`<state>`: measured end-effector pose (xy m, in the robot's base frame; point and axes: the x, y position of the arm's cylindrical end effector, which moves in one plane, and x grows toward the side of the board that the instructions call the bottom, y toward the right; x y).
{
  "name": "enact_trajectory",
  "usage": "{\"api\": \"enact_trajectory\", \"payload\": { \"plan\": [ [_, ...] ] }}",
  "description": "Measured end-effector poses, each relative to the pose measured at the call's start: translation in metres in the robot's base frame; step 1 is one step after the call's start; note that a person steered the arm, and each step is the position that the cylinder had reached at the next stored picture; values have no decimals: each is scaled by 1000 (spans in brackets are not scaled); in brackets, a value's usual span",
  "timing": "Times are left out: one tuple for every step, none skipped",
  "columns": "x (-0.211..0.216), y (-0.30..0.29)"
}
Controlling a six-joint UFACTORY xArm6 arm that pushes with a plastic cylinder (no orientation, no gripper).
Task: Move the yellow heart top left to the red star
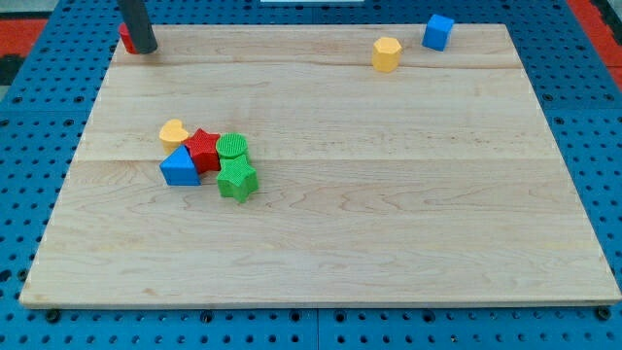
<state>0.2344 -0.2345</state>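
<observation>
The yellow heart (174, 131) lies on the board's left half, touching the upper left side of the red star (203, 149). The star sits in a tight cluster with a blue triangle (180, 167) below left, a green cylinder (232, 149) to its right and a green star (237, 180) below right. My tip (144, 48) is at the board's top left corner, far above the cluster, next to a red block (125, 39) that the rod partly hides.
A yellow hexagonal block (386, 53) and a blue cube (438, 32) stand near the top right edge. The wooden board (389, 214) rests on a blue pegboard surface (29, 117).
</observation>
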Motion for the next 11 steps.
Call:
{"api": "enact_trajectory", "payload": {
  "plan": [
    [18, 26],
    [84, 95],
    [156, 196],
    [211, 205],
    [240, 271],
    [282, 268],
    [331, 190],
    [323, 125],
    [245, 104],
    [199, 104],
    [193, 103]
  ]
}}
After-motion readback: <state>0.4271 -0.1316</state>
